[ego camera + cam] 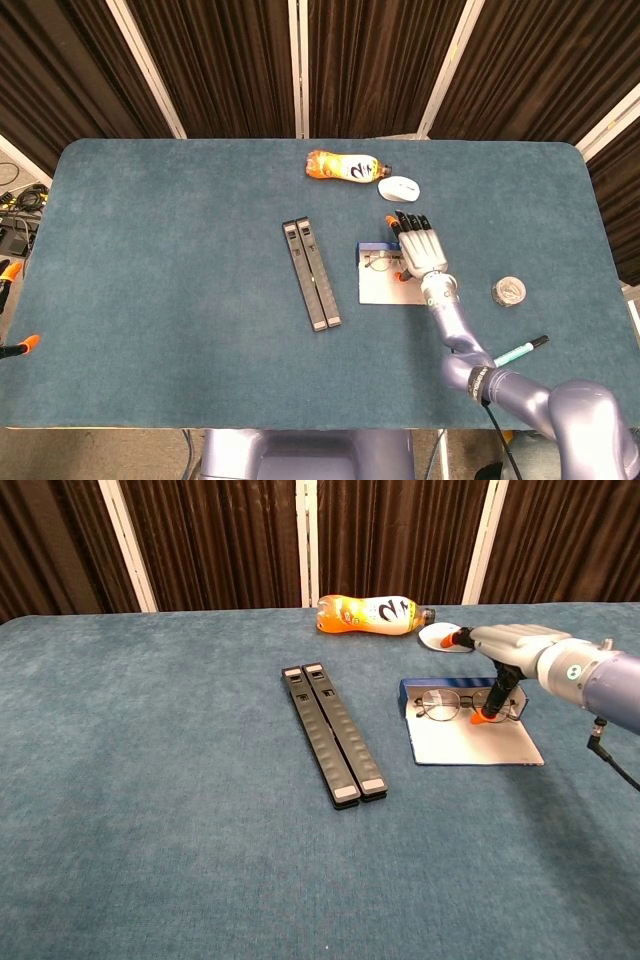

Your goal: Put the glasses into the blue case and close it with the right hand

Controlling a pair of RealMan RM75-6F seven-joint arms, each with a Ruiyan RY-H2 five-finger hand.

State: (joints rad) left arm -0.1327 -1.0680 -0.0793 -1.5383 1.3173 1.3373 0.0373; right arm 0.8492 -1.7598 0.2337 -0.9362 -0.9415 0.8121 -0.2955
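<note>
The blue case (411,692) lies open, its white-lined lid (476,742) flat on the table toward me. The thin wire-rimmed glasses (445,704) rest in the blue half, also seen in the head view as glasses (378,262) in the case (385,290). My right hand (512,648) hovers over the right end of the case, fingers spread, holding nothing. One orange fingertip (478,718) points down and touches by the right lens. From above, the right hand (420,245) covers the case's right edge. The left hand's fingertips show at the head view's left edge.
An orange bottle (368,613) lies on its side behind the case, with a white oval object (440,636) beside it. Two long black bars (332,734) lie to the case's left. A tape roll (509,291) and a teal pen (521,350) sit near my right arm.
</note>
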